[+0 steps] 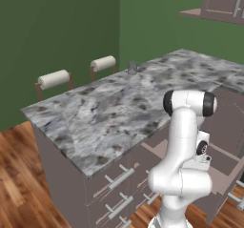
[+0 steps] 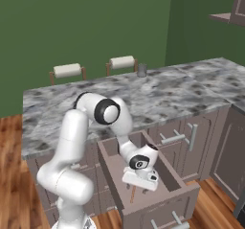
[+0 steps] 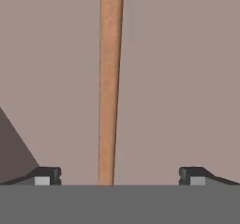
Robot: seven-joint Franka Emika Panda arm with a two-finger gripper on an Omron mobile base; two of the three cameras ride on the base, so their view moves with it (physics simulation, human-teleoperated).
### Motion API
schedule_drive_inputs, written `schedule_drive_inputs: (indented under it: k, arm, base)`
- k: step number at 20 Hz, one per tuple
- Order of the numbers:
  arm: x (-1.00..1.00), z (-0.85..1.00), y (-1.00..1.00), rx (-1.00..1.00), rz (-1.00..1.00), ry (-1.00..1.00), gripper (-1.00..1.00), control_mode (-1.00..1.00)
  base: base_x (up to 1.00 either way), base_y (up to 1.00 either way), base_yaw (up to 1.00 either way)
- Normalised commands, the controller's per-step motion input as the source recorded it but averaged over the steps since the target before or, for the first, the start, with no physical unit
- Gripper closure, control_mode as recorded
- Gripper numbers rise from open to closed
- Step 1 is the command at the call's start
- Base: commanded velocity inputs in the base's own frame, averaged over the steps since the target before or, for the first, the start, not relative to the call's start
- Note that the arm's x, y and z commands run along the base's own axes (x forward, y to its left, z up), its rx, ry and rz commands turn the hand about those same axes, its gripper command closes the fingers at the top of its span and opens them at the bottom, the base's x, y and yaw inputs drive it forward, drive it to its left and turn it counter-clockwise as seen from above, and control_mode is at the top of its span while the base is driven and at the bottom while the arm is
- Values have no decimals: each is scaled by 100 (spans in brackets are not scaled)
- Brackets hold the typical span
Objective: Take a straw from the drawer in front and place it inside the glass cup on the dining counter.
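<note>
The drawer (image 2: 160, 198) stands pulled out of the dining counter (image 2: 162, 94), its pale inside (image 3: 178, 78) exposed. A thin orange-brown straw (image 3: 110, 78) lies on the drawer floor, and a short piece of the straw (image 2: 131, 194) pokes out under the hand. My gripper (image 3: 120, 175) is down inside the drawer, open. One fingertip (image 3: 47, 175) sits left of the straw and the other far to its right, neither touching it. The small glass cup (image 2: 141, 70) stands upright at the far edge of the marbled top, also seen as the cup (image 1: 132, 68) near the stools.
Two white padded stool backs (image 2: 67, 70) (image 2: 122, 62) rise behind the counter. Cabinet fronts with silver bar handles (image 2: 172, 138) flank the open drawer, with more drawers (image 1: 119, 179) below. A wall cabinet (image 1: 224, 3) hangs at upper right. Wooden floor (image 1: 19, 174) surrounds the island.
</note>
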Motion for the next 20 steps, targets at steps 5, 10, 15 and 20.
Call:
schedule_drive_inputs:
  k: [5,10,15,20]
  arm:
    - [8,-52,0,-20,-13,-7,-100,-100]
    - [15,-42,0,-29,-21,-9,-100,-100]
    - [0,-60,0,-26,-22,-6,-100,-100]
    - [0,-35,-7,-10,-19,-1,100,-100]
  base:
    - [0,0,0]
    - [0,0,0]
    - [0,0,0]
    - [0,0,0]
